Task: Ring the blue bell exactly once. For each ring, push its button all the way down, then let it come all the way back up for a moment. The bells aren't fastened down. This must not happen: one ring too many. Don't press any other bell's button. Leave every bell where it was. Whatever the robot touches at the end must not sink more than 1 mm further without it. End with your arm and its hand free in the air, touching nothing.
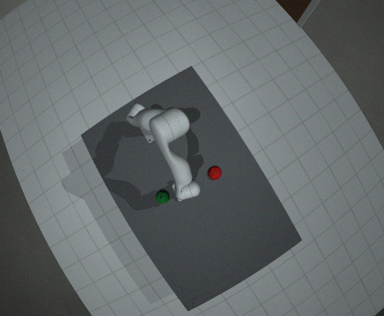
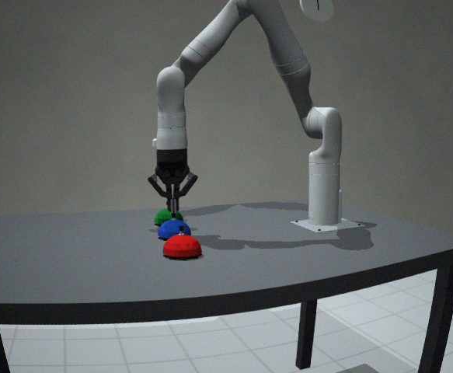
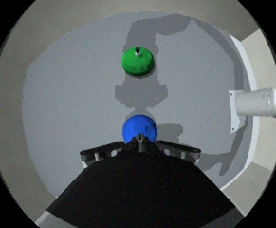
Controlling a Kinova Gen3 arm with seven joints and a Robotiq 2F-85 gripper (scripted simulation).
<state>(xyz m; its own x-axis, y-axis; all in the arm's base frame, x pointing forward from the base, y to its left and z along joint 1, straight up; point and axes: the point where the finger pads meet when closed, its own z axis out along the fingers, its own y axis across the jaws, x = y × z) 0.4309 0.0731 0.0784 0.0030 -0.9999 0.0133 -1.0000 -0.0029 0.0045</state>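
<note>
The blue bell [image 2: 173, 229] sits on the dark table between the green bell [image 2: 167, 217] and the red bell [image 2: 182, 245]. My gripper [image 2: 172, 211] is shut and empty, pointing straight down, with its fingertips right at the top of the blue bell. In the wrist view the shut fingertips [image 3: 139, 142] lie over the near part of the blue bell [image 3: 139, 128] and hide its button; the green bell [image 3: 138, 61] is farther off. In the overhead view the arm's wrist hides the blue bell; the green bell [image 1: 163, 196] and red bell [image 1: 213, 172] show on either side.
The arm's base [image 2: 324, 188] is bolted to the table, to the right of the bells in the side view. It also shows at the right edge of the wrist view [image 3: 257, 104]. The three bells stand in a close row.
</note>
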